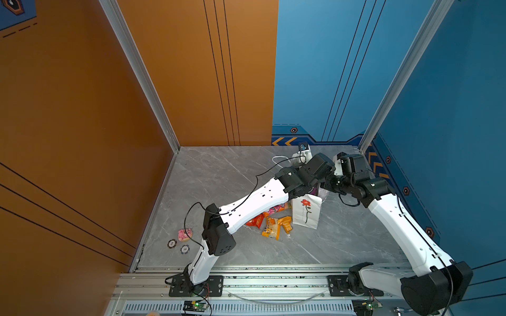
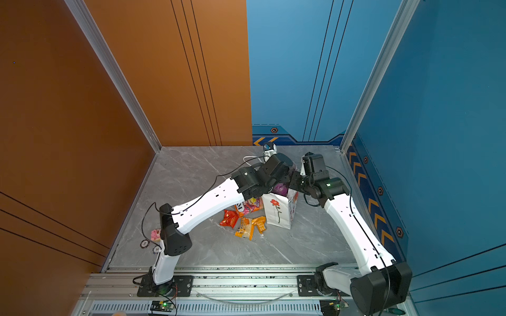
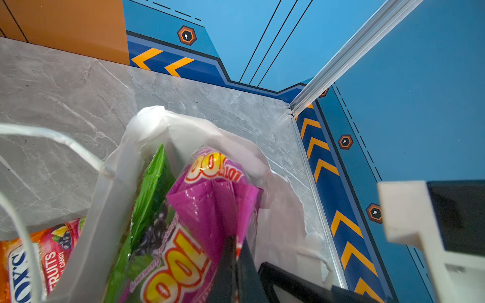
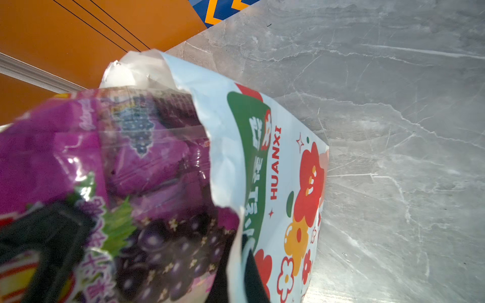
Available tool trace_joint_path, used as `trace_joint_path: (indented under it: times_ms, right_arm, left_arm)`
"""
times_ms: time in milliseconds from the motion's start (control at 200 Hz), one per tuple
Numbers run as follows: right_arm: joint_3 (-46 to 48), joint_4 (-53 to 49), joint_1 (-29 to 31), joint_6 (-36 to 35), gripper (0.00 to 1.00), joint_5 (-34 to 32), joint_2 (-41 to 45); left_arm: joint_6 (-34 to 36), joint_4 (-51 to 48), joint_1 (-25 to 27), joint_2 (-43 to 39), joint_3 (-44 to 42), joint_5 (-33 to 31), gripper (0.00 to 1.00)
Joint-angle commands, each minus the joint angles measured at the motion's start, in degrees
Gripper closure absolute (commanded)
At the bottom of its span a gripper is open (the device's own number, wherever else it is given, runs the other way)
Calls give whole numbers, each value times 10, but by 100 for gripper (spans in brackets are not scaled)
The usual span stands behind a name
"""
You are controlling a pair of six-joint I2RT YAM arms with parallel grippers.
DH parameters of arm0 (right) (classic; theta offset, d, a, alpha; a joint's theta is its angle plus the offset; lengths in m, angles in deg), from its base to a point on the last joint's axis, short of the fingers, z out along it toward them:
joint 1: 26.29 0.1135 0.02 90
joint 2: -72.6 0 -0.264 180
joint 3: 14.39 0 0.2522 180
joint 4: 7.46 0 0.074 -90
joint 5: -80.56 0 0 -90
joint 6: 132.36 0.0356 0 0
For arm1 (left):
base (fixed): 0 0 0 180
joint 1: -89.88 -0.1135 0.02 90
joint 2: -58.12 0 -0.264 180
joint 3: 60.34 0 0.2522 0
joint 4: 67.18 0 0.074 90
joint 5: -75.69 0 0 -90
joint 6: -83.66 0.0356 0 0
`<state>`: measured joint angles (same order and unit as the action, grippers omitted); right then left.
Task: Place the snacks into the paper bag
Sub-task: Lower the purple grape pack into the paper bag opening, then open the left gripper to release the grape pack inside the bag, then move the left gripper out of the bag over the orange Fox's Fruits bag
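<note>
The white paper bag [image 1: 306, 214] [image 2: 278, 217] stands upright mid-table, its flower face toward the front. Both grippers meet over its mouth. My left gripper [image 3: 236, 245] is shut on a purple packet [image 3: 210, 204] [image 2: 279, 188] that stands in the bag's mouth beside a green packet [image 3: 152, 194]. My right gripper [image 4: 237, 251] is shut on the bag's lettered side wall [image 4: 275, 170], with the purple packet [image 4: 157, 170] just inside. On the table left of the bag lie the FOX'S packet [image 1: 276, 210] [image 3: 52, 251], a red-orange packet [image 1: 254, 220] and small orange-yellow packets [image 1: 276, 228].
A pink toy [image 1: 184, 234] and two poker chips [image 1: 172, 243] lie near the table's left edge. The small white device [image 1: 304, 149] near the back wall is my left wrist camera. The blue right wall [image 1: 383, 169] is close behind the right wrist.
</note>
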<state>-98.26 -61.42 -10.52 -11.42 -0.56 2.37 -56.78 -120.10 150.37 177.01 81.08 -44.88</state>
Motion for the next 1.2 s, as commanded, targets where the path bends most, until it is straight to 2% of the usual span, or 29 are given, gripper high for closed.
trace_joint_path:
  times_ms: [0, 150, 270, 380, 455, 716, 946, 1081, 1191]
  right_arm:
    - [-7, 35, 7, 2, 94, 5, 19]
    - [-7, 34, 7, 2, 94, 4, 19]
    - [-7, 34, 6, 0, 94, 0, 20]
    - [-7, 24, 2, -4, 94, -11, 18]
    - [-2, 24, -4, -4, 94, -11, 20]
    - [2, 24, -15, -5, 94, -4, 22]
    - [-1, 20, -21, -9, 94, -2, 22]
    - [-1, 14, -33, -14, 94, 0, 25]
    - [-1, 7, -43, -18, 93, 2, 26]
  left_arm:
    - [10, 28, 8, -1, 33, 5, 100]
    - [16, 28, 7, 5, 46, 17, 96]
    - [52, 23, 7, 23, 84, 51, 85]
    - [70, 6, 12, 24, 107, 47, 74]
    - [72, 7, 12, 12, 96, 40, 68]
    - [105, 7, 10, -37, 58, 6, 62]
    - [168, -6, -3, -86, 26, 19, 60]
    - [190, -6, -22, -140, -39, 25, 53]
    - [196, -5, -46, -197, -123, 38, 49]
